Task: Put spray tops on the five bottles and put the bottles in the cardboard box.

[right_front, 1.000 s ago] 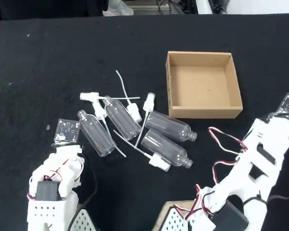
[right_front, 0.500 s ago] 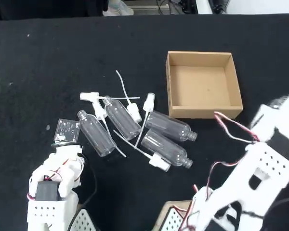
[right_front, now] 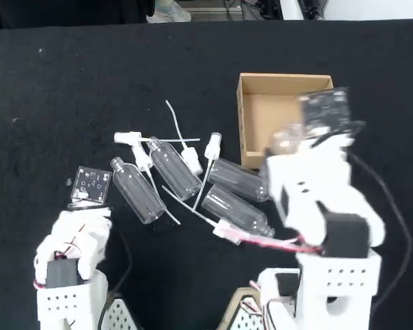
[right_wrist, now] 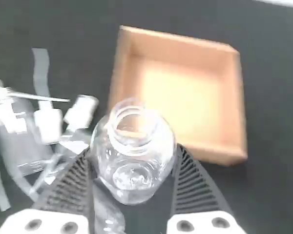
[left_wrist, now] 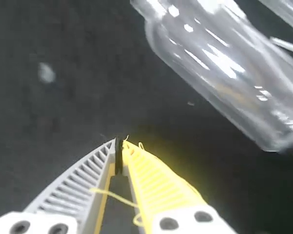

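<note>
**Right arm swinging in over the box with a bottle**

Swinging in from the table's right edge within the last second, the right arm (right_front: 316,199) is now standing over the near left corner of the cardboard box (right_front: 282,78). The left arm (right_front: 72,244) is just starting to move, shifting slightly left, at the near left of the black table (right_front: 69,75).

The box is lying open-side up, right of centre. The right gripper (right_wrist: 133,161) is clamping a clear bottle (right_wrist: 132,131) between its two black fingers. This bottle's open neck is pointing toward the wrist camera, and the box is lying just beyond it.

Four more clear bottles (right_front: 173,167) are lying on their sides in a loose cluster just left of the box. White spray tops (right_front: 193,159) with long dip tubes are lying among and across them.

The left gripper (left_wrist: 118,146) is holding its jaws together, gripping nothing. It is pointing at bare table near the leftmost bottle (left_wrist: 219,63), apart from it.
</note>
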